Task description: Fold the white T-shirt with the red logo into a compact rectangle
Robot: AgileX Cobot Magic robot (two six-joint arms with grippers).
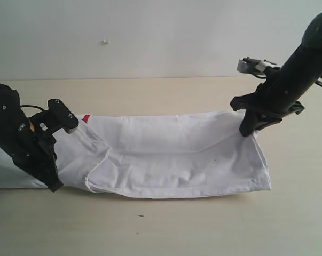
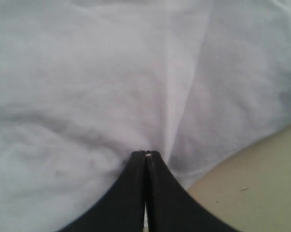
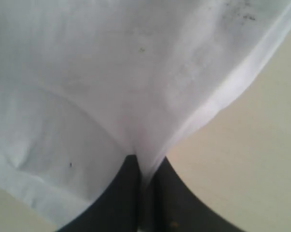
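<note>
The white T-shirt (image 1: 171, 154) lies on the table as a long, wrinkled band folded over on itself. Only a small red corner of the red logo (image 1: 86, 118) peeks out at its far left edge; the lettering is hidden. My left gripper (image 1: 55, 185) is low at the shirt's near left edge. In the left wrist view its jaws (image 2: 145, 153) are pressed together with creases of the shirt (image 2: 111, 87) converging on their tips. My right gripper (image 1: 246, 130) is at the far right corner, shut on a lifted fold of the shirt (image 3: 111, 72) that runs between its jaws (image 3: 146, 164).
The beige table (image 1: 203, 224) extends in front of the shirt and behind it up to a pale wall (image 1: 150, 37). More white cloth (image 1: 0, 170) shows to the left of the left arm. Bare tabletop (image 3: 251, 159) lies beside the right gripper.
</note>
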